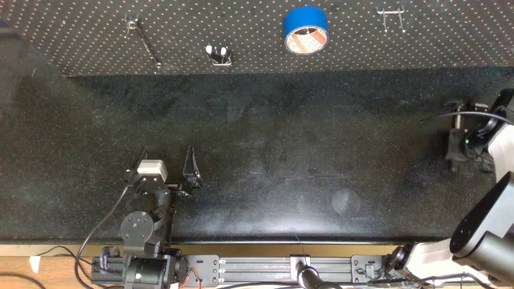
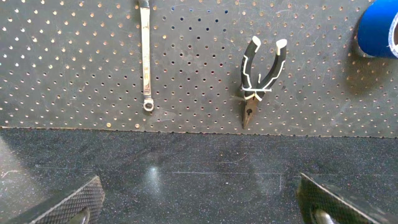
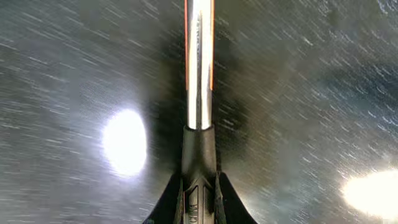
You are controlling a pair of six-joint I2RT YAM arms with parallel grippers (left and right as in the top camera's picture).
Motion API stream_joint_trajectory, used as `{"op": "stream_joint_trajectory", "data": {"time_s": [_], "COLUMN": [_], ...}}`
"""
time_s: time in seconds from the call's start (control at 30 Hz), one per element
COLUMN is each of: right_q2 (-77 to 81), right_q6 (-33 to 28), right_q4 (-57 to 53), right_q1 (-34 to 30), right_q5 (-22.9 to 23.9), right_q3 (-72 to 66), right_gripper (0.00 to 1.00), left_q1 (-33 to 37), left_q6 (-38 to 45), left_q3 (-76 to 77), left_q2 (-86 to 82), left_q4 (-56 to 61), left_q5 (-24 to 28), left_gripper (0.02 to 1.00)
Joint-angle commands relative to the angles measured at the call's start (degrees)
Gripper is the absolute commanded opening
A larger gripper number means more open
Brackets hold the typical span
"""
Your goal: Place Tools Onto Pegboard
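The pegboard runs along the far edge of the black table. On it hang a silver wrench, black-and-white pliers and a blue tape roll. My left gripper sits near the front left, open with nothing between its fingers, facing the board. My right gripper is low over the table at the far right, shut on a tool with a silver shaft and a black handle.
A bare double hook sticks out of the pegboard at the upper right. The black table surface stretches between the two arms. Cables trail by the right arm.
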Motion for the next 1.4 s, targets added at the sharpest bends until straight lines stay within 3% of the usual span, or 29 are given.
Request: {"op": "stream_joint_trajectory", "data": {"time_s": [0.03,0.23,0.37,0.57,0.77,0.8,0.83,0.87,0.9,1.1,1.2,1.4], "right_q2": [-10.2,-29.8,-32.5,-24.4,-19.3,-18.8,-18.4,-18.1,-18.0,-17.9,-20.2,-42.3], "right_q6": [9.3,21.4,21.8,21.7,21.7,21.7,21.7,21.7,21.7,21.3,21.9,22.0], "right_q4": [3.7,9.3,15.5,17.7,20.8,20.6,20.1,18.9,17.1,15.8,25.2,58.6], "right_q1": [3.6,17.2,26.5,31.4,31.7,31.7,31.7,31.7,31.7,31.7,31.7,31.7], "right_q5": [-6.0,-6.0,-6.0,-5.5,-5.6,-5.6,-5.6,-5.5,-5.5,-3.8,-3.8,-2.4], "right_q3": [-0.7,-0.7,-0.7,-0.7,-0.7,-0.7,-0.7,-0.7,-0.7,-7.7,-17.9,-45.1], "right_gripper": [0.075,0.075,0.075,0.075,0.077,0.154,0.375,0.717,0.993,0.987,0.987,0.985], "left_q1": [-0.3,-0.3,-0.3,-0.3,-0.3,-0.3,-0.3,-0.3,-0.3,-0.3,-0.3,-0.3], "left_q6": [0.7,0.7,0.7,0.7,0.7,0.7,0.7,0.7,0.7,0.7,0.7,0.7], "left_q3": [-0.1,-0.1,-0.1,-0.1,-0.1,-0.1,-0.1,-0.1,-0.1,-0.1,-0.1,-0.1], "left_q2": [-0.5,-0.5,-0.5,-0.5,-0.5,-0.5,-0.5,-0.5,-0.5,-0.5,-0.5,-0.5], "left_q4": [-0.5,-0.4,-0.4,-0.4,-0.4,-0.4,-0.4,-0.4,-0.4,-0.4,-0.4,-0.4], "left_q5": [0.4,0.4,0.4,0.4,0.4,0.4,0.4,0.4,0.4,0.4,0.4,0.4], "left_gripper": [0.996,0.998,0.996,0.996,0.996,0.996,0.996,0.998,0.996,0.996,0.996,0.996]}}
